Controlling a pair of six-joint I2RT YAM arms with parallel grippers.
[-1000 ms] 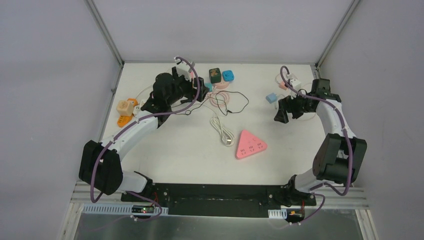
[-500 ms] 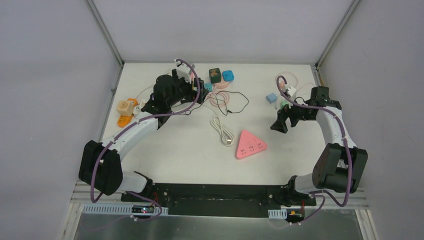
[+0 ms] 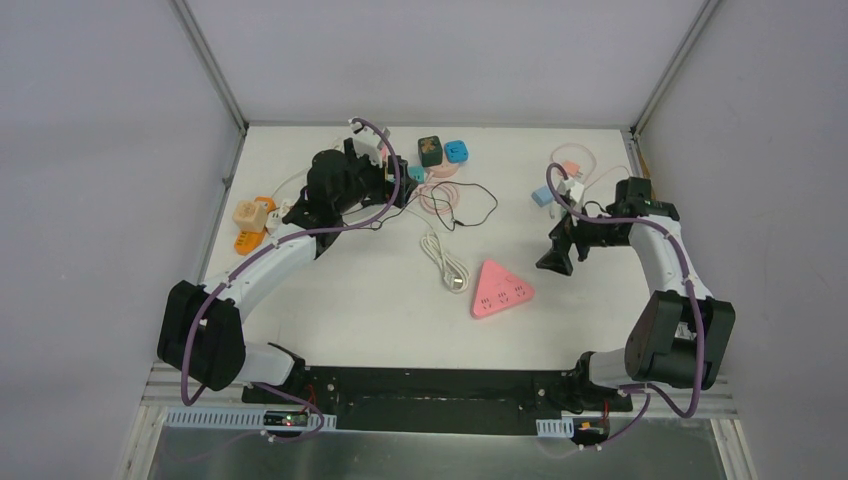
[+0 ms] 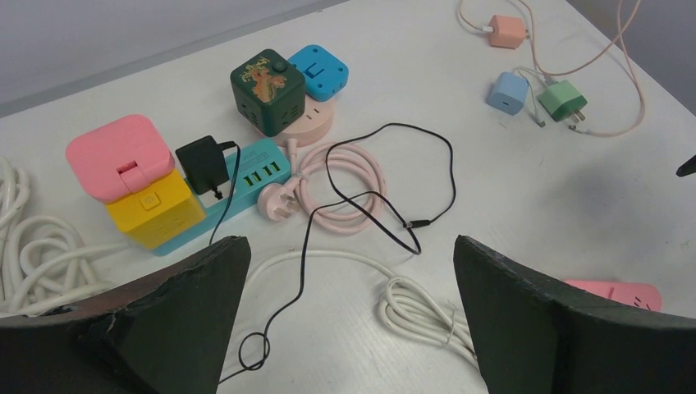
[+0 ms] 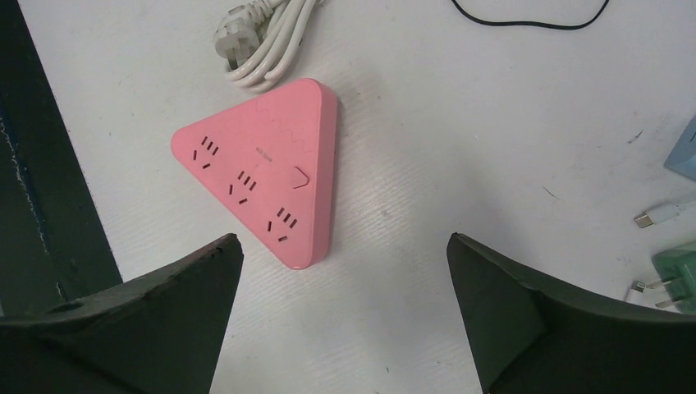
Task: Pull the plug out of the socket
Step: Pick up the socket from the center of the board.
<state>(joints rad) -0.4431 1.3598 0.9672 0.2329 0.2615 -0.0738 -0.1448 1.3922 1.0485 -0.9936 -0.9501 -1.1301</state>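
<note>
Black plug (image 4: 203, 162) seated in teal socket strip (image 4: 261, 167), lying flat at far left-centre of counter (image 4: 533, 189); thin black cord (image 4: 435, 160) trailing loosely rightward.

Bright, diffuse overhead lighting, white table (image 3: 380, 300) evenly lit, shadows soft and faint, wrist views sharp across the table, near dark fingers (image 4: 164, 328) underexposed and soft-edged, top view lower in detail.

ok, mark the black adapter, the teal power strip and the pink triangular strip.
black adapter (image 4: 203, 164), left wrist view, body centre.
teal power strip (image 4: 261, 174), left wrist view, USB-port face.
pink triangular power strip (image 5: 267, 176), right wrist view, top face centre.
</note>
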